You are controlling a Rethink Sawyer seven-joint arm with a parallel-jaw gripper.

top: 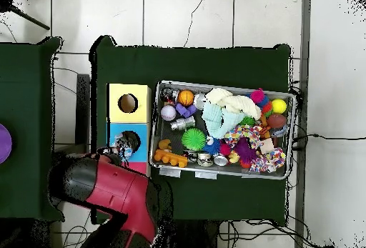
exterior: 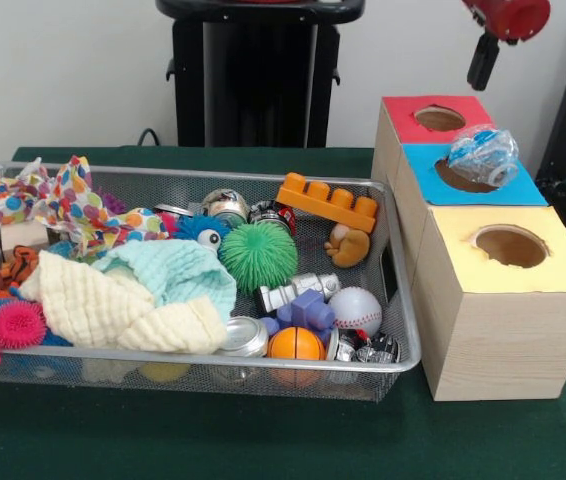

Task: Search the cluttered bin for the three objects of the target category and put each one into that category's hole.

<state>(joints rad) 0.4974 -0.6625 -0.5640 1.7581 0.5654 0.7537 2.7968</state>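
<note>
While the front view catches only a red and black piece of the arm (exterior: 503, 25) at the top right, above the boxes, the overhead view shows its bulky red body (top: 107, 188) stretched over the red box and the table's edge. Neither view shows the jaws plainly, so I cannot tell how they stand.

A crushed clear bottle (exterior: 483, 155) with blue print sits on top of the blue box (exterior: 528, 185), resting over its round hole, not dropped through. From above the same bottle (top: 127, 142) appears as a pale, glinting lump on the blue top. The yellow box (exterior: 553, 275) stands nearest the camera in the front view, its hole open; the red box (exterior: 403, 110) is farthest, and from above it is mostly covered by the arm.

The bin (exterior: 403, 340) lies beside the boxes on the green table (exterior: 263, 440), packed with a green spiky ball (exterior: 258, 255), an orange brick (exterior: 328, 200), a white baseball (exterior: 356, 310), an orange ball (exterior: 295, 343), pale cloths (exterior: 113, 305) and a dotted cloth (exterior: 63, 205). Only the overhead view shows the tiled floor (top: 214, 16) round the table.
</note>
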